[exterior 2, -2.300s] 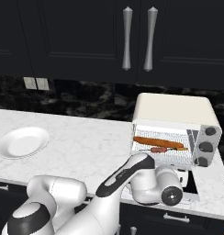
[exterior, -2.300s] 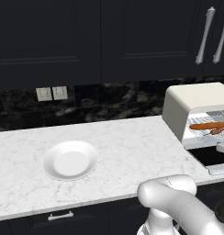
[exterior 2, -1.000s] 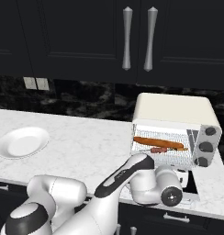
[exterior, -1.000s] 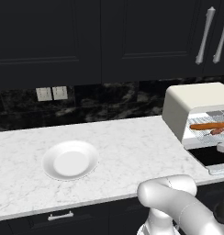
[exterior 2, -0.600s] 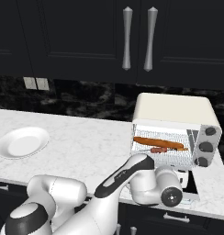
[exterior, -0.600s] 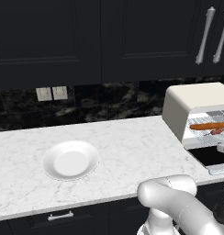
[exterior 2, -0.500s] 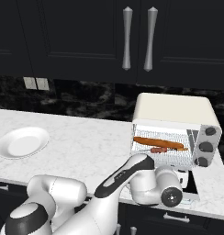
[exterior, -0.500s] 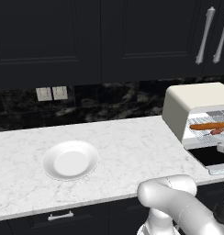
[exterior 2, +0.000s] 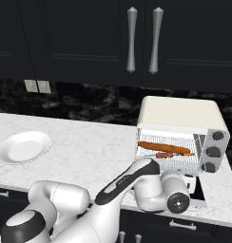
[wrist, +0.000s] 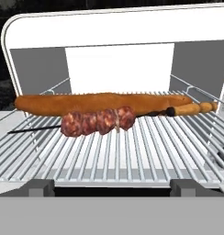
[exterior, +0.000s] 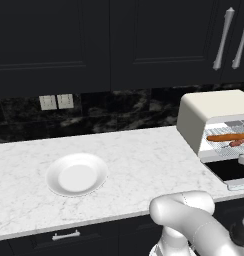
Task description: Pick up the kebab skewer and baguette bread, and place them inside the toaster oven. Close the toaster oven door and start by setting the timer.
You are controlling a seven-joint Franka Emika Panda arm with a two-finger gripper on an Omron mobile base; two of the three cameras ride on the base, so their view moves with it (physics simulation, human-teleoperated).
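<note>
Baguette bread [wrist: 104, 103] and kebab skewer [wrist: 98, 121] already lie on the toaster oven [exterior 2: 179, 118] rack; tool [wrist: 111, 187] spread, empty. The rigid, hinged toaster oven door [exterior: 233, 170] lies open: lift at its handle edge

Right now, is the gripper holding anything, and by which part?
Nothing is held. The fingers stand open and empty before the toaster oven; the kebab skewer and baguette bread lie on its rack.
</note>
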